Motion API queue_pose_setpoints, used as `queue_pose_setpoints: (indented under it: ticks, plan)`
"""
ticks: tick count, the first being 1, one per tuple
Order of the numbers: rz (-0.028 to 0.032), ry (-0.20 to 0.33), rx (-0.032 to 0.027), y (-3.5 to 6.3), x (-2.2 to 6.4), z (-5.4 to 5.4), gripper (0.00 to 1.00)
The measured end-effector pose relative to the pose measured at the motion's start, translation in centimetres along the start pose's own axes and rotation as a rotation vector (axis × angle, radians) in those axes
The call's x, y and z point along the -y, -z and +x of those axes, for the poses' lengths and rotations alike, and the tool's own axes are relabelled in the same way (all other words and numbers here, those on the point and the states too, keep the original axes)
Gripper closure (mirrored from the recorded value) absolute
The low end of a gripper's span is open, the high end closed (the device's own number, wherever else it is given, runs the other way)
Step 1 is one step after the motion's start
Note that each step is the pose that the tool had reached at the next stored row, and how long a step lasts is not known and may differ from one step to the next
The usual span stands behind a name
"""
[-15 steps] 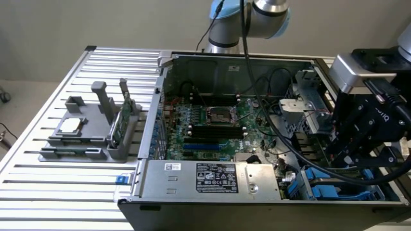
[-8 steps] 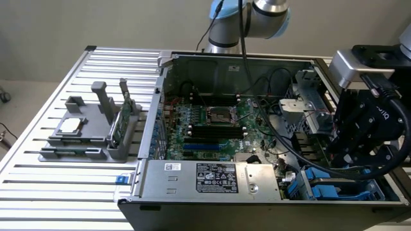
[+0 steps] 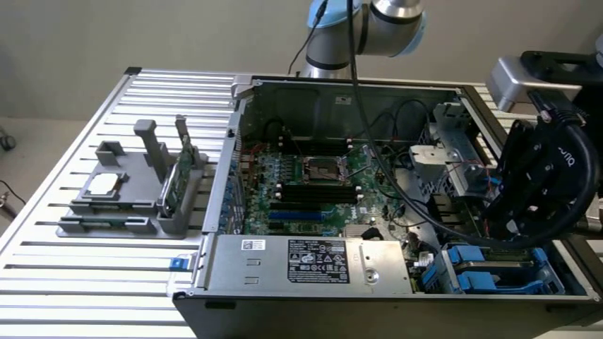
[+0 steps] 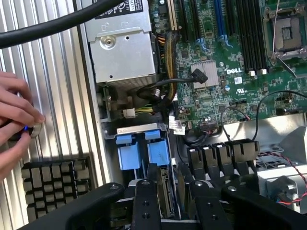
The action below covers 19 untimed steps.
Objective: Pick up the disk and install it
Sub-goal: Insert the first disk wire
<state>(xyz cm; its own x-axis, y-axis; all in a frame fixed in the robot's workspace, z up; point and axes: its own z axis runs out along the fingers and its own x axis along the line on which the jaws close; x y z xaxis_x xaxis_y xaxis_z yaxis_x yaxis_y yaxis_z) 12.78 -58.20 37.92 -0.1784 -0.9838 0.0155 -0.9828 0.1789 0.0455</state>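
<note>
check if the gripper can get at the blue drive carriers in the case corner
Probably yes. The gripper sits right above the blue drive carriers, the computer case is open on top, and nothing lies across them. The person's hand rests outside the case on the slatted table.

A desk (image 3: 56,233) of ribbed, silver-white metal slats is spread across the exterior view, its grooves running from that view's left to its right. Pale reflections are carried along the ridges. In the wrist view the same slatted metal is seen close up, in long parallel grooves. Behind the desk a plain, pale grey-beige wall (image 3: 141,35) is seen, evenly lit. At the exterior view's left a strip of beige floor (image 3: 42,138) is shown beyond the desk's edge, and a small dark round object (image 3: 5,141) is cut off there by the frame. The whole is lit softly and evenly.
</note>
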Motion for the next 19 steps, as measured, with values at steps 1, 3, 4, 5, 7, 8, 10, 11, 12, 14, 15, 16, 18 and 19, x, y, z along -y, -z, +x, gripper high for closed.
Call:
queue_pose_setpoints:
  ticks: [1,3,4,5,7,8,10,11,12,14,15,16,18,19]
  plan:
    - [0.0003,-0.010,0.0006,0.13,0.00,0.00,0.69]
    - [0.0012,-0.029,0.0020,0.37,-0.01,0.01,0.69]
    - [0.0020,-0.039,0.0028,0.47,-0.02,0.01,0.69]
    - [0.0028,-0.049,0.0033,0.58,-0.02,0.01,0.69]
    - [0.0036,-0.070,0.0047,0.74,-0.03,0.01,0.69]
    - [0.0041,-0.081,0.0053,0.81,-0.03,0.02,0.69]
    - [0.0044,-0.106,0.0064,0.91,-0.04,0.02,0.69]
    - [0.0043,-0.119,0.0069,0.94,-0.04,0.02,0.69]
    - [0.0042,-0.132,0.0077,0.96,-0.04,0.02,0.69]
    - [0.0037,-0.158,0.0093,0.97,-0.05,0.01,0.69]
    - [0.0035,-0.171,0.0100,0.98,-0.05,0.01,0.69]
    - [0.0033,-0.185,0.0107,0.98,-0.05,0.01,0.69]
    - [0.0028,-0.212,0.0124,0.98,-0.04,0.01,0.69]
    - [0.0025,-0.225,0.0132,0.98,-0.04,0.01,0.69]
